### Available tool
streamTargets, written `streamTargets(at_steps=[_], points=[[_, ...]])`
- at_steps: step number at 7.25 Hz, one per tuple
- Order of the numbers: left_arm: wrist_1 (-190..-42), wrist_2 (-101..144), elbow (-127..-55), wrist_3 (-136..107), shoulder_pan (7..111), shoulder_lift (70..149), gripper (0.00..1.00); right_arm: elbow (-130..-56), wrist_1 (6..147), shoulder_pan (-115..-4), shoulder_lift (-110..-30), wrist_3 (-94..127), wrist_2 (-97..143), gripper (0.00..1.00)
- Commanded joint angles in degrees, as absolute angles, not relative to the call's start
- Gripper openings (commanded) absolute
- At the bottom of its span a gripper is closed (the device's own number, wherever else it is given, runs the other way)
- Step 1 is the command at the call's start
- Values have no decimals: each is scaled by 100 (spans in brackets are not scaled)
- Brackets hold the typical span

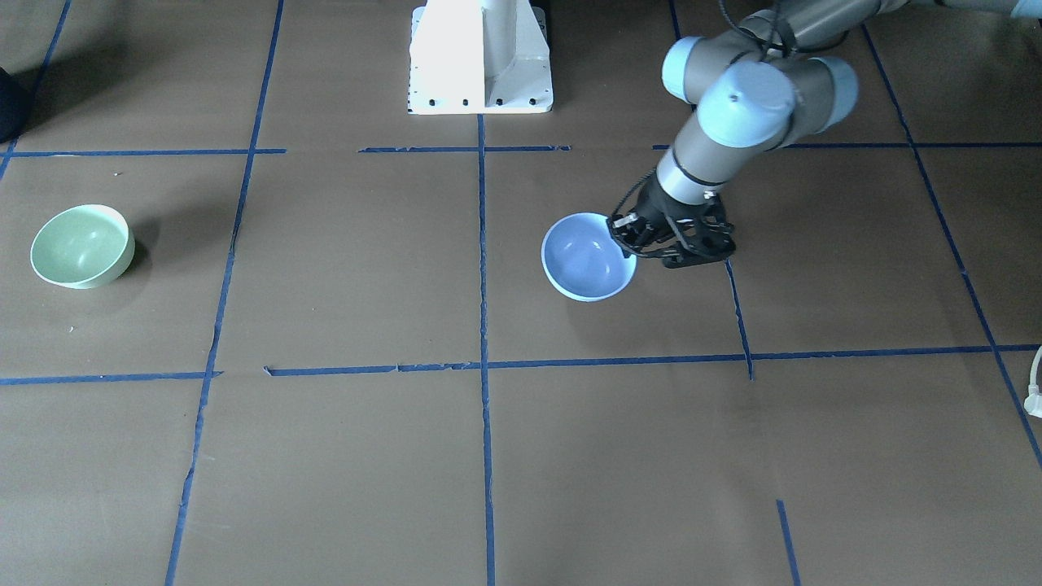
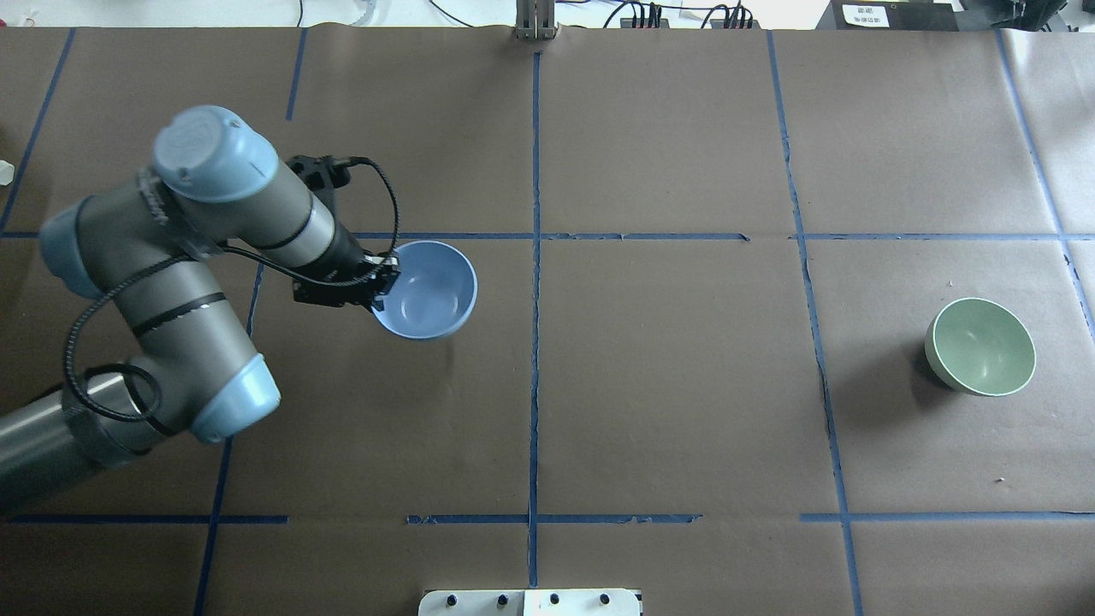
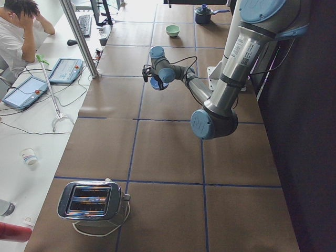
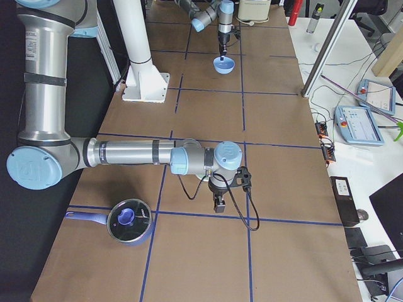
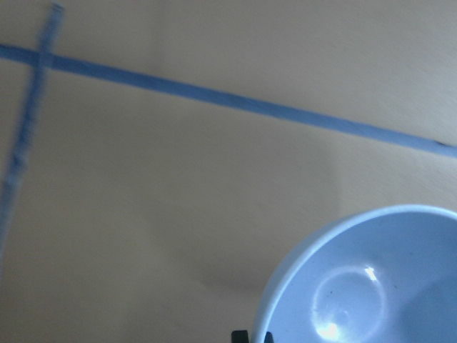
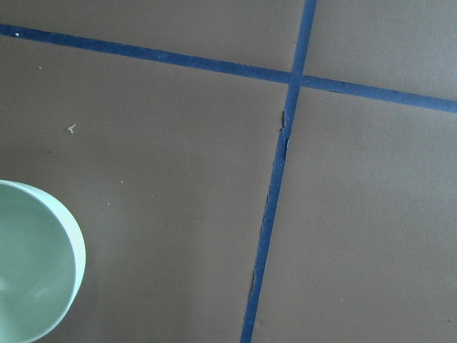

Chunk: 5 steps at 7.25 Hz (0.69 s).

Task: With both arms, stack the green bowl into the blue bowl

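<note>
The blue bowl (image 1: 586,259) (image 2: 428,291) is left of the table's centre line in the overhead view and looks slightly tilted. My left gripper (image 1: 628,242) (image 2: 385,287) is shut on its near rim; the left wrist view shows the bowl (image 5: 371,286) just beyond the fingertips (image 5: 239,336). The bowl is held clear of the table. The green bowl (image 1: 81,246) (image 2: 981,346) stands alone, upright, far on the other side; its rim shows in the right wrist view (image 6: 36,264). My right gripper (image 4: 218,204) shows only in the exterior right view, so I cannot tell if it is open or shut.
The white pedestal base (image 1: 480,57) stands at the robot's edge of the table. A toaster (image 3: 92,202) is at the left end and a lidded blue pot (image 4: 129,221) at the right end. An operator (image 3: 16,26) sits beyond the far edge.
</note>
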<state>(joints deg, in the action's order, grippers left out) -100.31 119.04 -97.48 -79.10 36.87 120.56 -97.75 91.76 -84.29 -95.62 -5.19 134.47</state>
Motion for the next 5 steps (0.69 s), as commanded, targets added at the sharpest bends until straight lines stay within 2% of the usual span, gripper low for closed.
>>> streamTargets(at_steps=[1,4,5], points=[[-9975,11374,-9310,-8279,3069,12681,0,-9765,9176,-8420,-9562,-519,13456,100],[-10002,11215,-9009,-8394,2874,12999,0,-9765,9176,-8420,-9562,-519,13447,100],[-10019,11215,-9009,-8385,2874,12999,5,-9765,9176,-8420,-9562,-519,13447,100]])
